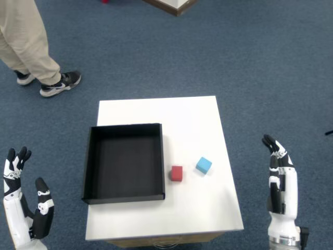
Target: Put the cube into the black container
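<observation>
Left hand (pixel 23 208): at the near left corner, off the counter's left edge, over the blue carpet; fingers spread and pointing up, holding nothing.
Person (pixel 31 47): far left, only beige trouser legs and dark-and-white sneakers show, standing on the carpet well apart from the counter.
Carpet (pixel 260 67): blue, all around the counter.
Counter (pixel 187 120): white, rectangular, in the middle of the view.
Black container (pixel 125 162): a shallow square tray on the left half of the counter, its near wall close to the counter's near edge; its dark floor holds nothing.
Red cube (pixel 177 173): on the bare counter just right of the container's right wall, near its near right corner; whether it touches the wall cannot be told.
Blue cube (pixel 204 165): on the counter just right of the red cube and slightly farther, turned at an angle, apart from it.
Right hand (pixel 281 179): off the counter's right edge, over the carpet, well apart from both cubes; held upright with fingers extended and close together, grasping nothing.
Wooden furniture corner (pixel 174 5): at the far edge of the view, on the carpet.
</observation>
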### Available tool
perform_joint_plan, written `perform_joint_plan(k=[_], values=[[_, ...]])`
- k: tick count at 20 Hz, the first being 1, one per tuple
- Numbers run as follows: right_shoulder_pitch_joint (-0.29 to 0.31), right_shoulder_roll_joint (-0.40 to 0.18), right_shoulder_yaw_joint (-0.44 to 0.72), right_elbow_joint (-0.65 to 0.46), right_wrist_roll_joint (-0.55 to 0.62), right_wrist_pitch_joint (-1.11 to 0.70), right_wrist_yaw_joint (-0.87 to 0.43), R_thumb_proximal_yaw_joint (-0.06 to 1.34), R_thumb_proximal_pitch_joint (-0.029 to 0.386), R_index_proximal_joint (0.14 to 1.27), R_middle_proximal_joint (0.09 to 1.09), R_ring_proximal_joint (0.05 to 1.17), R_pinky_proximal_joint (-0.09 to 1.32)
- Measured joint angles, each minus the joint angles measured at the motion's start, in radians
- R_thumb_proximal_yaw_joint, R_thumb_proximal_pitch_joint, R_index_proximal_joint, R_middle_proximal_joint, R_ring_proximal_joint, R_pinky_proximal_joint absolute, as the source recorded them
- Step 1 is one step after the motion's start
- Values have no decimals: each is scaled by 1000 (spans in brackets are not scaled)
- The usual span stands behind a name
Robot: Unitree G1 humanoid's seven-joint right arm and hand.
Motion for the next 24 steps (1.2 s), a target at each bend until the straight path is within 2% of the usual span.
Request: perform_joint_plan(k=[6, 13, 15, 19, 20, 22, 24], values=[[-31, -31, -13, -5, -51, 0, 6, -2, 290, 304, 264, 280, 38], [-19, -23, -84, -44, -130, 0, 9, 17, 307, 304, 277, 296, 66], [-10, -26, -108, -56, -175, 0, 10, 35, 314, 300, 277, 300, 78], [-4, -76, -217, -137, -382, 43, 27, 105, 324, 307, 273, 285, 73], [1, -75, -248, -180, -446, 76, 26, 197, 288, 307, 268, 277, 73], [19, -76, -308, -278, -591, 152, 13, 237, 174, 308, 245, 239, 87], [34, -90, -361, -388, -786, 278, -23, 224, 155, 305, 238, 227, 78]])
